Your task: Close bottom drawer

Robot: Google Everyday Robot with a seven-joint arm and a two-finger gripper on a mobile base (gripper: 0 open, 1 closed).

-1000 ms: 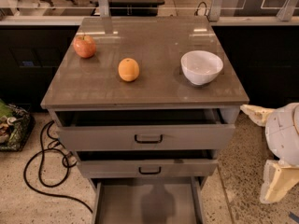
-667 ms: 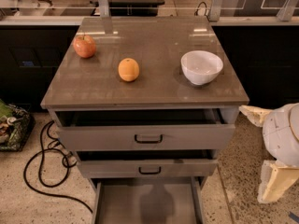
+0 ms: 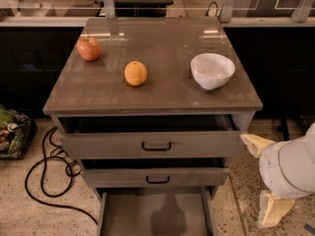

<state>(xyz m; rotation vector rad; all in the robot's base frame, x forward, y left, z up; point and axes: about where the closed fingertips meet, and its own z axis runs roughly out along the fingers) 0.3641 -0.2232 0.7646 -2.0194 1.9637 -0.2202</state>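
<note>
The bottom drawer [image 3: 152,211] is the lowest of three grey drawers and stands pulled far out, showing its bare grey tray. Its front and handle are cut off by the lower edge of the view. My gripper [image 3: 254,181] hangs to the right of the cabinet, level with the middle drawer. It is open, with its two cream fingers [image 3: 256,144] spread wide and nothing between them. It is apart from the cabinet and touches no drawer.
The top drawer [image 3: 156,144] and the middle drawer [image 3: 157,178] are each pulled out a little. On the cabinet top [image 3: 167,90] sit an apple [image 3: 89,48], an orange [image 3: 135,73] and a white bowl [image 3: 212,70]. A black cable [image 3: 47,171] and a bag [image 3: 12,132] lie on the floor to the left.
My gripper has moved down and a little left, closer to the cabinet's right side. The drawers and the things on top have not moved.
</note>
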